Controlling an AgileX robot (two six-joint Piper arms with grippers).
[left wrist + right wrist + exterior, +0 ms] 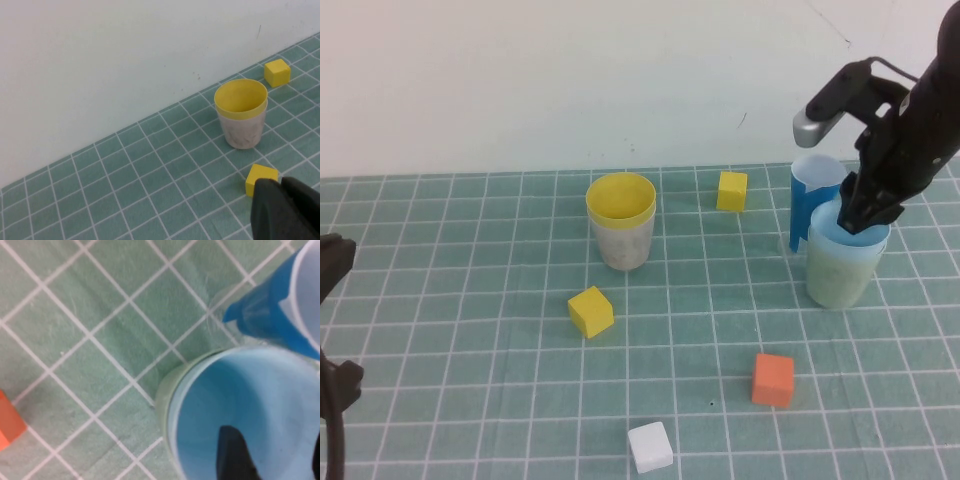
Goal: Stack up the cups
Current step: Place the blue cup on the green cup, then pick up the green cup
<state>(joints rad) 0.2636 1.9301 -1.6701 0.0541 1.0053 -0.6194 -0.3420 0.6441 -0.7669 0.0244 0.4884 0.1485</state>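
Fingertips of the right gripper point(865, 212) dip inside the light blue cup point(848, 238), spread apart; pale green cup point(838, 275) beneath. Left gripper point(332, 262), clenched, is cut off at frame's left edge.

Right claw point(865, 212) lowered; left claw point(332, 265) parked, closed.

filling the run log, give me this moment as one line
left gripper: parked, shut | right gripper: fingers in blue cup, nested in green cup | yellow cup: nested in white cup
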